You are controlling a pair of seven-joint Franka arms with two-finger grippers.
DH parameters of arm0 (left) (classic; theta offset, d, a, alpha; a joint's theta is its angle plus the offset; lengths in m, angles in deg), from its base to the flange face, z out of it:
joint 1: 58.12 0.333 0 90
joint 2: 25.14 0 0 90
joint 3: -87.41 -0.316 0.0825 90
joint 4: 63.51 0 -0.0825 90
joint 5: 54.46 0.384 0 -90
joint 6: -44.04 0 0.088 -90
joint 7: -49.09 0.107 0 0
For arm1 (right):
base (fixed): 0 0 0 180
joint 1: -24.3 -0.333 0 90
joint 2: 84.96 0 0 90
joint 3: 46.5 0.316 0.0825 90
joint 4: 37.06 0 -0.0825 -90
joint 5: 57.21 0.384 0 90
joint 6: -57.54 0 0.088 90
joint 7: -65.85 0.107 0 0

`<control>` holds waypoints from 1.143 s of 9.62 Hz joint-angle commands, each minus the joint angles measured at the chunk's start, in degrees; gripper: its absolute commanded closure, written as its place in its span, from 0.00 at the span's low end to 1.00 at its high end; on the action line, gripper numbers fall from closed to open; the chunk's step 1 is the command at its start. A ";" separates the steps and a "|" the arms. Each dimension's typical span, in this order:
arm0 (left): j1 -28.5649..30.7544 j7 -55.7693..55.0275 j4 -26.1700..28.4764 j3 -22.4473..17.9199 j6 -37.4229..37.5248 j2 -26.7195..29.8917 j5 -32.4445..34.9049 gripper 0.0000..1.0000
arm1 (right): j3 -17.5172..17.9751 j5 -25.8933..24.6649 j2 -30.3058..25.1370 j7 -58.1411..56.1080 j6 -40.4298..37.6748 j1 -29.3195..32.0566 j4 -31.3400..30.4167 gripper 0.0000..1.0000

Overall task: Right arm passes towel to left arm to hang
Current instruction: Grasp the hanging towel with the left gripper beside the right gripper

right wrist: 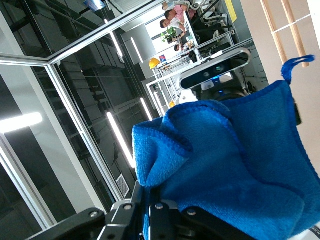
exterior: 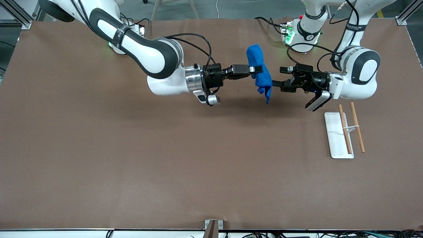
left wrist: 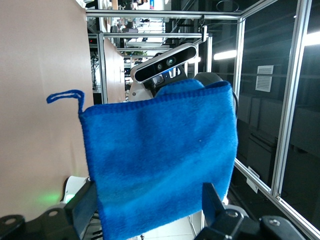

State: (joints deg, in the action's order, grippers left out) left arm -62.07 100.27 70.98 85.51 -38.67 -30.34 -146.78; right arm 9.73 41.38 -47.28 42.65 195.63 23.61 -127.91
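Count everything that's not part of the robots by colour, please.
Blue: 1, the bright blue microfibre towel held up between the two grippers.
White: 1, the flat white tray.
Wood brown: 2, the wooden rods.
Total: 4.

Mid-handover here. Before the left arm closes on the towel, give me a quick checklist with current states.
1. right gripper shut on the towel, held over the table: ok.
2. left gripper open: ok.
3. Towel between the left gripper's fingers: ok, hangs between them in the left wrist view.
4. Corner loop free: ok.
5. Rack with wooden rods unobstructed at the left arm's end: ok.
6. Firmness of the right gripper's hold: cannot tell.
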 commanded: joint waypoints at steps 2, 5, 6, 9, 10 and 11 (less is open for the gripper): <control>-0.70 6.72 3.67 0.14 0.00 -2.70 -4.86 0.10 | 0.55 4.93 -0.23 -1.84 0.43 -0.54 0.24 0.99; -1.32 8.75 4.56 2.32 0.00 -3.32 -14.25 0.12 | 0.46 5.31 -0.15 -1.76 0.43 -1.59 0.41 0.99; -1.32 10.24 5.78 3.12 0.09 -3.06 -17.51 0.12 | 0.38 5.31 -0.06 -1.76 0.43 -1.86 0.41 0.99; -0.70 10.08 7.46 2.95 2.99 -2.53 -18.16 0.81 | -0.06 5.39 0.73 -1.76 0.51 -3.71 2.17 0.99; -0.62 9.73 7.46 2.78 2.99 -2.53 -16.94 0.92 | -0.06 5.48 0.73 -1.76 0.51 -3.62 2.17 0.99; 0.08 9.47 7.29 2.60 2.99 -2.53 -13.97 1.00 | -0.06 6.79 0.65 -1.84 0.51 -3.62 2.26 0.99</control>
State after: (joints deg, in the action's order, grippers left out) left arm -62.69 108.73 76.90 88.45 -35.58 -32.39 -163.21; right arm 9.77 45.65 -47.16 42.35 195.87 20.59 -126.73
